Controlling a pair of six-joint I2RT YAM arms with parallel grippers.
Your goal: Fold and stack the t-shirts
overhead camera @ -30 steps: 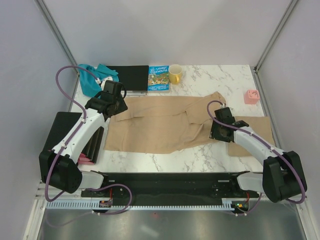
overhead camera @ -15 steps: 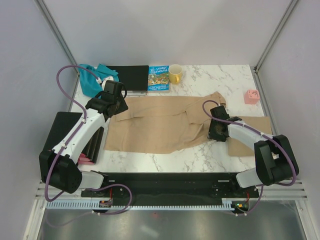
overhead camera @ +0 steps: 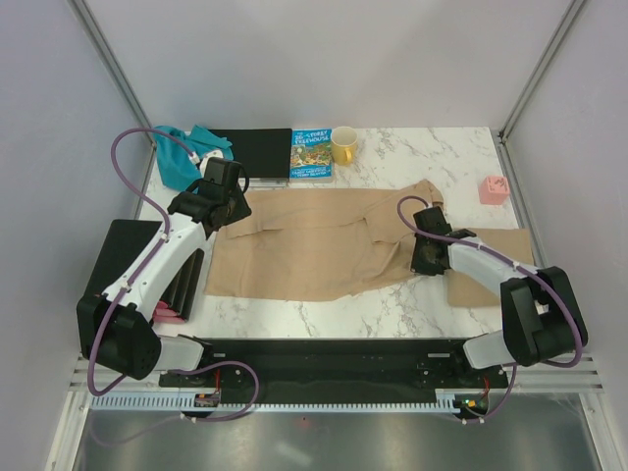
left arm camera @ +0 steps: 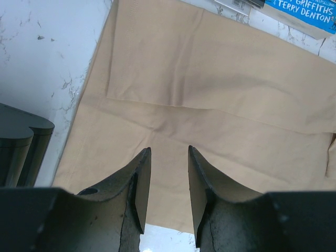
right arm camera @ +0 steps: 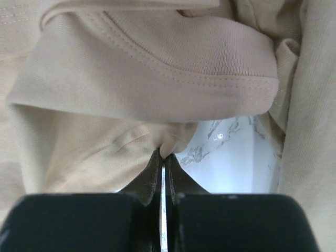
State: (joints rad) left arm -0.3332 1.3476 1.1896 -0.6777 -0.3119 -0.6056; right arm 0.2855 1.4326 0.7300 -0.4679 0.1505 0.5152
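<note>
The right gripper [right arm camera: 161, 157] had just closed, pinching the spread tan t-shirt's [overhead camera: 304, 245] right-hand fold, ready to lift; the left gripper [left arm camera: 167, 157] hovered with jaws apart.

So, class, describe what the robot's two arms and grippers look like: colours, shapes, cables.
The left arm and right arm have white links, black joints and bases. A purple cable loops along each. Left gripper and right gripper: black, tapered fingers.

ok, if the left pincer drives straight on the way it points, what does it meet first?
Most likely the flat tan-beige cloth t-shirt, which fills the view just beyond the open left pincer; how far off it lies is unclear.
</note>
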